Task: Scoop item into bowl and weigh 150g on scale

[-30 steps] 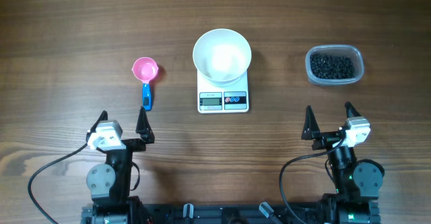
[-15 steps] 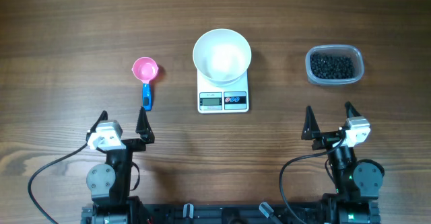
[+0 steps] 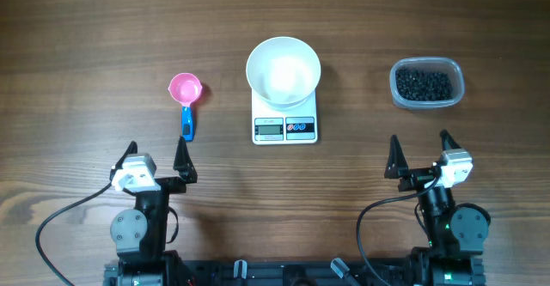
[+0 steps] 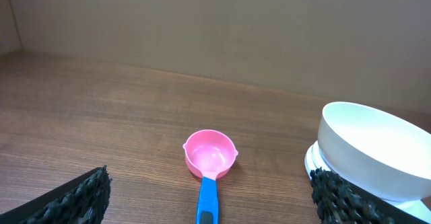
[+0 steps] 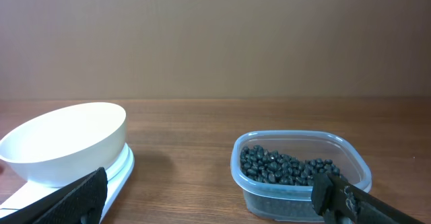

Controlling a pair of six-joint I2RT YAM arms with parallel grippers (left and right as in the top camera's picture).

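Wooden table (image 3: pixel 86 45), bowl (image 3: pixel 284 69) on scale (image 3: pixel 284 129), beans (image 3: pixel 423 84) in tub (image 3: pixel 461 84), left fingers (image 3: pixel 182 159) and right fingers (image 3: pixel 393 157) spread wide

Noting three obstacles in a row across the worktop (image 3: pixel 86 54): pink scoop (image 3: pixel 185 88), bowl (image 3: pixel 284 69) sitting on the scale (image 3: pixel 284 130), clear tub (image 3: pixel 460 87) of beans (image 3: pixel 423 84). Finding open lanes between scoop and scale, and between scale and tub. Recording bare wood from the left fingers (image 3: pixel 182 157) up to the scoop handle, and from the right fingers (image 3: pixel 394 157) up to the tub. Marking the bowl as covering the scale platform, leaving only its front edge reachable from above.
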